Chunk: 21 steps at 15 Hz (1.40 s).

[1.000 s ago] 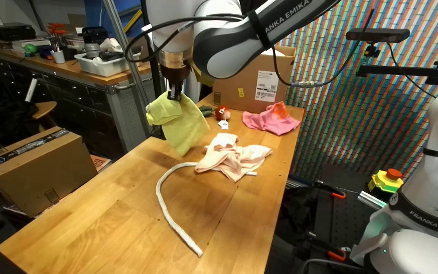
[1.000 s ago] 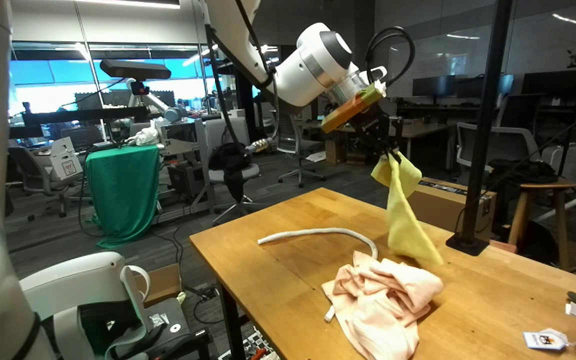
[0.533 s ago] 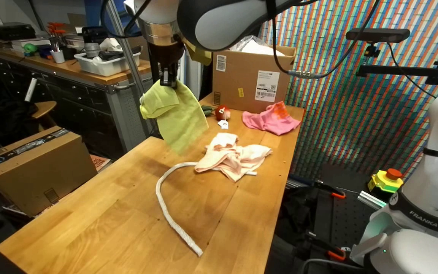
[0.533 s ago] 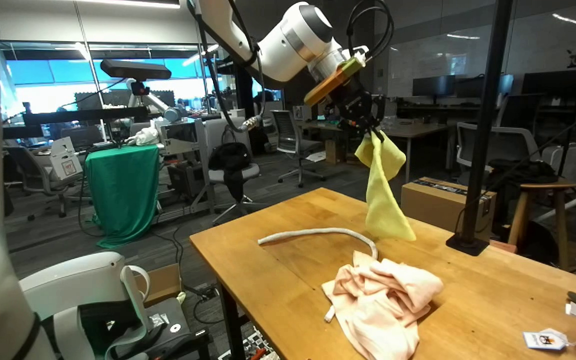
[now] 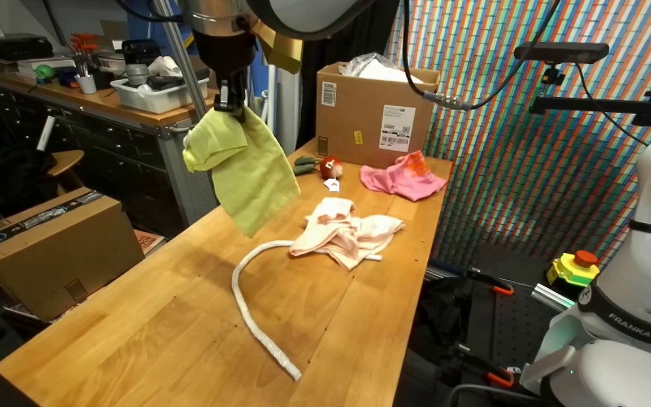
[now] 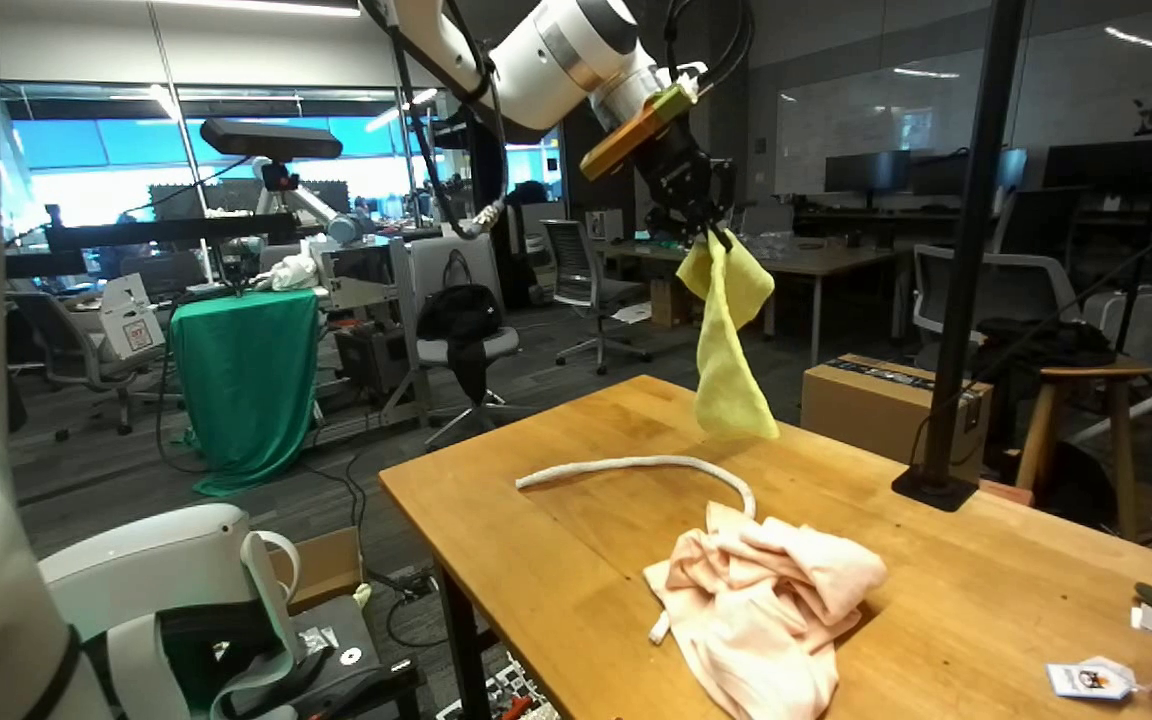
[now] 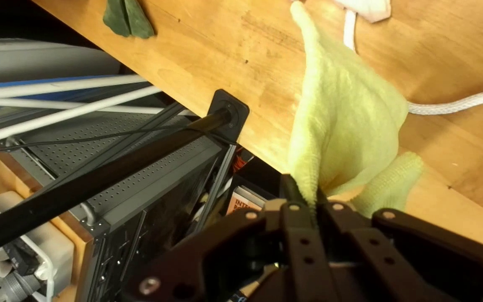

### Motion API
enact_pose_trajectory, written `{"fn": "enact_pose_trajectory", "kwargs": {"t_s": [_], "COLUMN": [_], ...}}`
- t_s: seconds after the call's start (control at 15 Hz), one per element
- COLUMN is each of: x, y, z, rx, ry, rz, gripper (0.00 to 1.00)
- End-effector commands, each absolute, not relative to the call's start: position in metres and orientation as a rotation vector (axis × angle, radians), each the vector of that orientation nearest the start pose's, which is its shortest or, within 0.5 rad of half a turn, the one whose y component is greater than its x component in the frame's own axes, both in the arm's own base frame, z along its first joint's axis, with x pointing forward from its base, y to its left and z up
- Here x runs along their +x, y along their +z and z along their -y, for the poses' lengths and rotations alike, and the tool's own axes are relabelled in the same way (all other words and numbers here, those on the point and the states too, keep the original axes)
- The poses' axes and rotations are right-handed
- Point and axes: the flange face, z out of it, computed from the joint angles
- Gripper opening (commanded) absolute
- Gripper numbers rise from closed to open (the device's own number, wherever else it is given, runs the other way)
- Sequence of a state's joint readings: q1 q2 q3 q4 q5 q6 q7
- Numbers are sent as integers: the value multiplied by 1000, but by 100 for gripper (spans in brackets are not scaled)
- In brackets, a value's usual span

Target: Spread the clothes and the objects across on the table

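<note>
My gripper (image 5: 229,112) is shut on the yellow-green cloth (image 5: 257,169), pinching its upper edge so that it hangs folded in the air over the table (image 5: 184,333). In the wrist view the cloth (image 7: 350,105) spreads out from between the gripper's (image 7: 304,191) fingertips. The cream-beige cloth (image 6: 761,610) lies crumpled on the tabletop, over part of the white cord (image 6: 636,463). That cord (image 5: 255,328) curves across the table, and a short end shows beyond the cloth. Toward the far end rests the bunched pink-red cloth (image 5: 402,178).
A large cardboard box (image 5: 354,124) stands at the table's far end. Near it lies a red round object (image 5: 330,168) with green leaves and a tag (image 5: 332,185). A black post (image 6: 961,250) rises from a base plate (image 6: 934,490) at the table's edge.
Gripper and yellow-green cloth have moved together to the left and upward in both exterior views, away from the black post. The other cloths and the cord have stayed put.
</note>
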<state>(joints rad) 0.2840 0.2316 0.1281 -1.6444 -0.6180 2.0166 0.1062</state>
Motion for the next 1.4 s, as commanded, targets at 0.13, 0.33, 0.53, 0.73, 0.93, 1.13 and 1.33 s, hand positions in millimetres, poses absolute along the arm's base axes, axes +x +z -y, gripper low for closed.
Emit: {"fn": "enact_pose_trajectory", "kwargs": {"t_s": [0.13,0.33,0.53,0.73,0.93,1.13,1.33], "x": [610,614,622,629,638,647,655], "y": [519,517,512,503,488,473,460], "z": [-247,-252,-256,-257,-260,-262,-262], "rx": [-3281,-3185,-3094,-3025,-2971,-2912,-2860], "ry": [-492,-556,-655,-730,-796,-826,-857], "rz": [1048,1071,1048,994,940,873,779], "gripper": [2,2,2,2,2,2,2]}}
